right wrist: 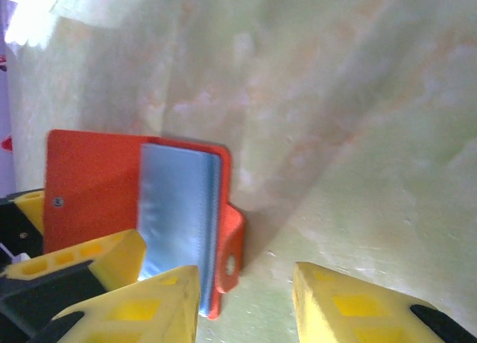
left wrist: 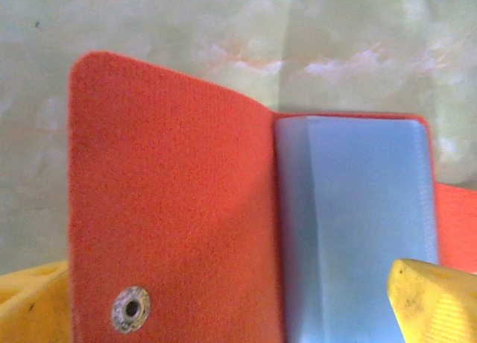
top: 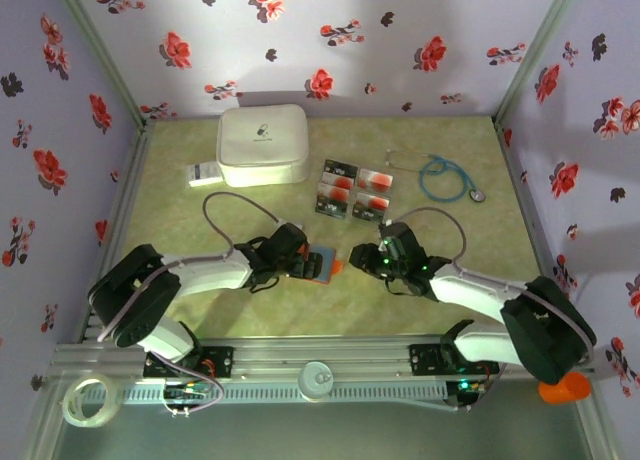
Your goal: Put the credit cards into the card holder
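The card holder (top: pixel 320 265) lies open on the table between the two grippers, orange-red flap (left wrist: pixel 171 201) with a snap stud spread to one side, bluish-grey pockets (left wrist: pixel 358 224) up. My left gripper (left wrist: pixel 223 291) is open wide, its yellow fingertips (left wrist: pixel 436 302) straddling the holder from above. One left finger (right wrist: pixel 89 257) rests over the pockets' corner. My right gripper (right wrist: pixel 246 291) is open just beside the holder's snap tab (right wrist: pixel 231 246), with bare table between its fingers. Several credit cards (top: pixel 352 190) lie in a cluster farther back, apart from both grippers.
A big white rounded case (top: pixel 263 145) and a small white label box (top: pixel 204 174) sit at the back left. A blue stethoscope (top: pixel 445 177) lies at the back right. A tape roll (top: pixel 88 400) and an orange cylinder (top: pixel 563 388) sit off the mat by the arm bases.
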You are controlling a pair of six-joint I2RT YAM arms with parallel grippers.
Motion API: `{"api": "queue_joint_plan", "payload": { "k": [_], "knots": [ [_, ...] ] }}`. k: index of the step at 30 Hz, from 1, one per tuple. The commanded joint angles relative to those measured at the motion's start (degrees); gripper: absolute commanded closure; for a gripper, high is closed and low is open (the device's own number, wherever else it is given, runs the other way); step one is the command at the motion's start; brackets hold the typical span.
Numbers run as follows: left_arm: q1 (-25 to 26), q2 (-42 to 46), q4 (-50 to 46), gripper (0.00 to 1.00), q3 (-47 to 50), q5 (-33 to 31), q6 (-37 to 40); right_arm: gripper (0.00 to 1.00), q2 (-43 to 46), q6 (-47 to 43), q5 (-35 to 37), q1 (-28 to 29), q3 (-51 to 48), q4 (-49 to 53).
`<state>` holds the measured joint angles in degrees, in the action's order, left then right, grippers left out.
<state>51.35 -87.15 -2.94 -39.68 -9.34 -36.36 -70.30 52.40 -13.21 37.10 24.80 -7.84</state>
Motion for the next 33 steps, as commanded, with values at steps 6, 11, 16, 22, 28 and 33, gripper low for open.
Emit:
{"api": "queue_joint_plan", "payload": {
  "k": [6, 11, 16, 22, 28, 33],
  "knots": [
    [-1.78, 5.28, 1.23, 0.00, 0.42, 2.57, -3.48, 0.72, 0.29, -5.02, 1.99, 0.04, 8.18, 8.32],
    [-1.98, 8.79, -1.45, 0.00, -2.38, 3.33, -3.09, 0.76, -1.20, -4.77, 2.22, 0.45, 8.78, 7.84],
    [-2.04, 7.83, -3.97, 0.00, -8.33, 6.92, -1.38, 0.76, -1.37, -4.77, 3.14, 0.51, 7.84, 8.03],
    [-2.00, 1.45, -4.52, 0.00, -14.32, 10.34, -0.23, 0.76, 0.43, -4.68, 4.86, 0.51, 5.82, 9.28],
    [-2.96, -2.42, -4.06, 0.00, -13.69, 10.51, 1.50, 0.76, 1.79, -5.26, 4.42, 0.43, 5.24, 10.39],
    [-4.46, -1.69, -1.81, 0.00, -8.46, 10.18, 1.15, 0.76, 0.60, -6.23, 2.20, 0.50, 6.85, 10.61]
  ]
}}
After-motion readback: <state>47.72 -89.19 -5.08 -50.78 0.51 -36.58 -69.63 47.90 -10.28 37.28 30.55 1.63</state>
